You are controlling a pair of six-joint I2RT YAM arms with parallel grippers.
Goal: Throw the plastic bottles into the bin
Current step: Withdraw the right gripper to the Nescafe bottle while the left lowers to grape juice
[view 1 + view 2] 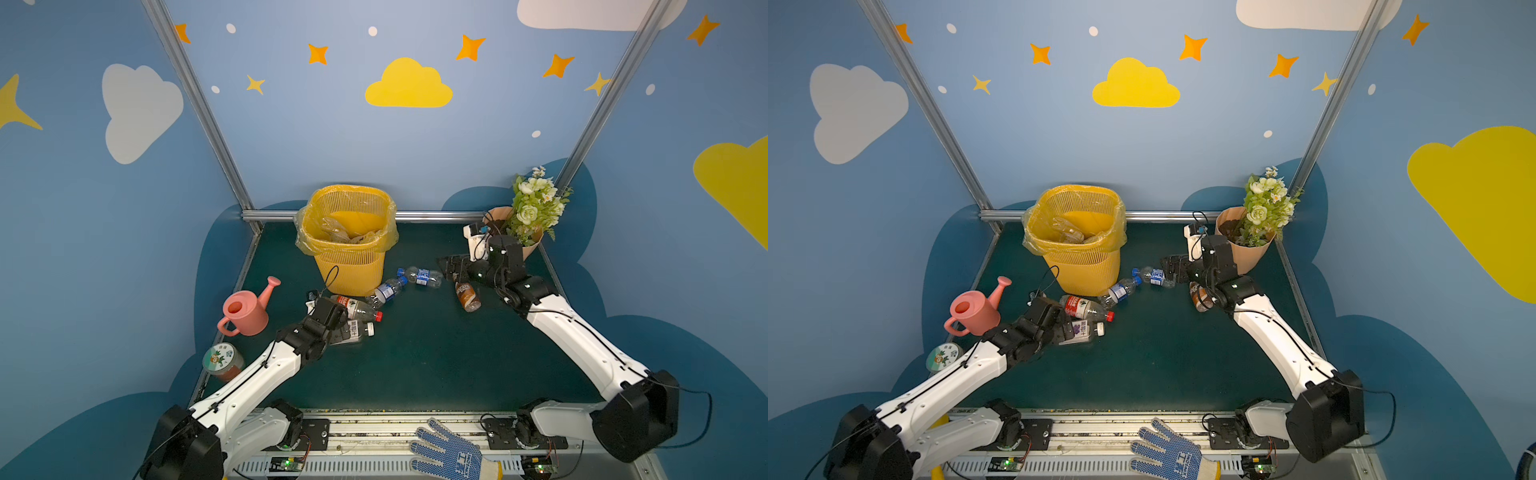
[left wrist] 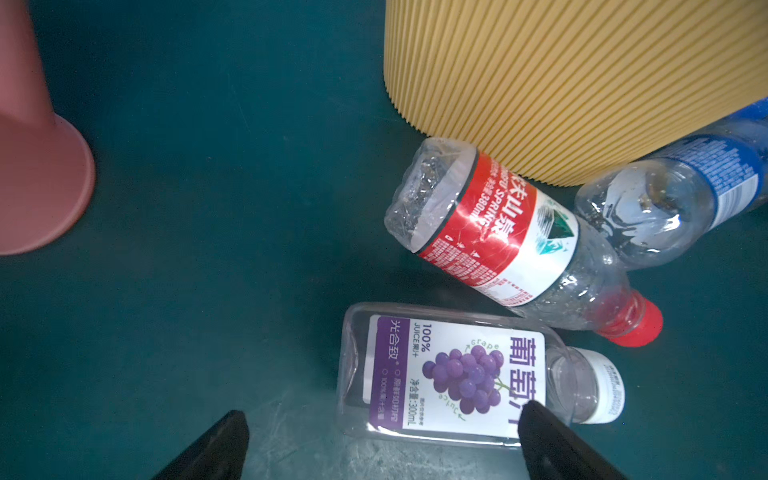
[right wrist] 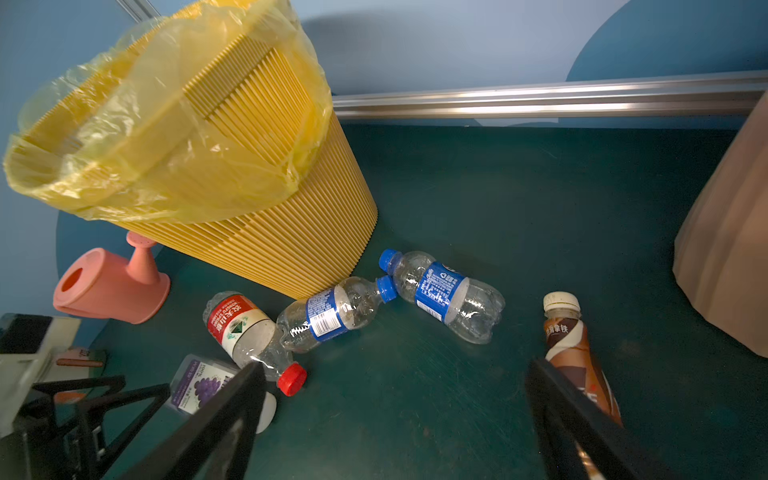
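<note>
The yellow mesh bin (image 1: 347,249) with its yellow bag stands at the back and holds crumpled clear bottles. Five plastic bottles lie on the green floor: a purple grape-label one (image 2: 457,374), a red-label one (image 2: 511,232), two blue-label ones (image 3: 332,316) (image 3: 444,293) and a brown one (image 3: 569,345). My left gripper (image 2: 382,415) is open, low over the purple bottle, whose lower edge lies between the fingers. My right gripper (image 3: 395,370) is open and holds nothing; it hovers between the brown bottle and the blue-label ones.
A pink watering can (image 1: 245,309) and a green-lidded jar (image 1: 222,359) sit at the left wall. A peach pot with flowers (image 1: 528,224) stands in the back right corner, just behind the right wrist. A blue-dotted glove (image 1: 449,453) lies on the front rail.
</note>
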